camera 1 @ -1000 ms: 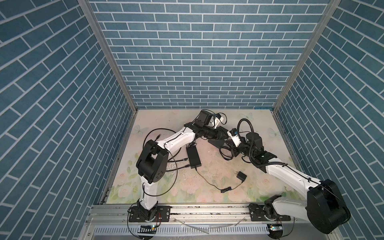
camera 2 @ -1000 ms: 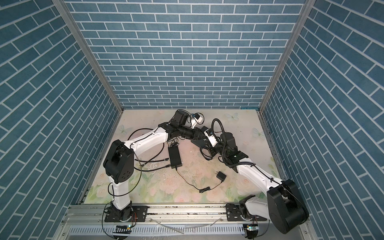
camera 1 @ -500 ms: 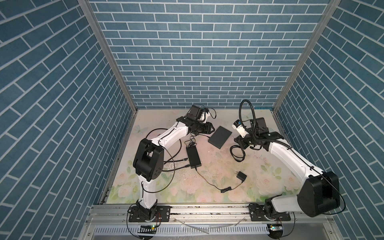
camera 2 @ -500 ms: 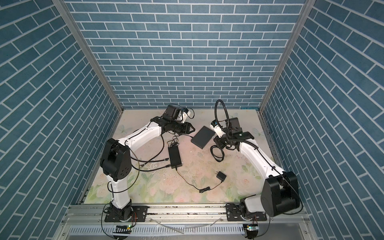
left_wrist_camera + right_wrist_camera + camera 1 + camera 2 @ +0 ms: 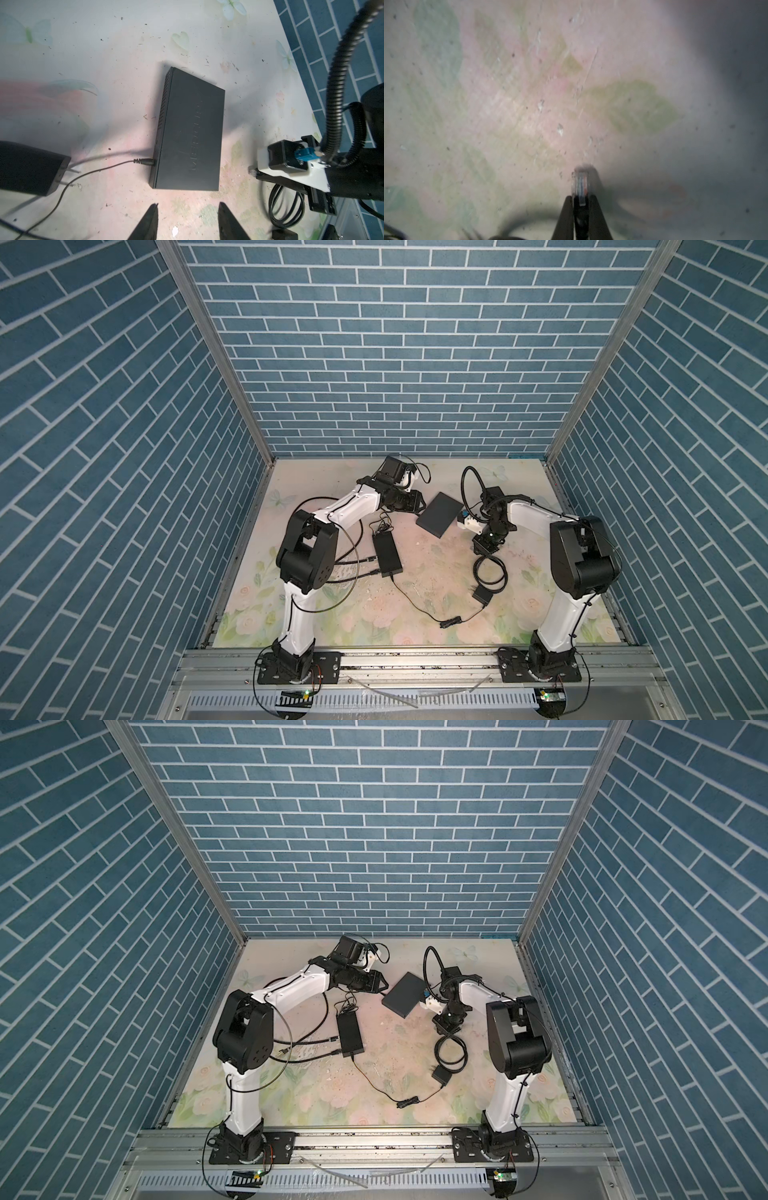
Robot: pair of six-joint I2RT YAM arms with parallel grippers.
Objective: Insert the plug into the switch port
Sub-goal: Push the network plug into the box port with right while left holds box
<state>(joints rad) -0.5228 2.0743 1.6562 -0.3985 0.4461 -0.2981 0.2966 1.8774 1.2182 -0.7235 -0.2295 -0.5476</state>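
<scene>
- Nearest the counter's (image 5: 436,585) near edge, toward its right side, lies the adapter (image 5: 482,596). Just beyond it is the coil (image 5: 490,572), which runs up toward my right claw.
- Left of the middle lies the brick (image 5: 387,549), its long axis running near to far.
- My right claw (image 5: 580,197) is pressed together on the plug (image 5: 580,184), whose clear nose sticks out past my fingertips. It points down at bare counter, and the right wrist view shows no switch.
- The switch (image 5: 439,514) lies flat in the far half of the counter, about midway between the left and right edges. Its long axis runs from near-left to far-right. The lead (image 5: 143,161) sits in the long side that faces the counter's left edge.
- The plug is just beside the other long side, toward its near end, and does not touch it. No view shows the ports. I judge they are on that hidden side, opposite the lead.
- If so, the plug must level out, turn square to the long axis and go in toward the left edge. My right arm is nearer to that side and already has the plug.
- My left claw (image 5: 188,204) is spread and empty, above the counter off the switch's near-left short end and clear of it. It looks well placed to brace the switch.
</scene>
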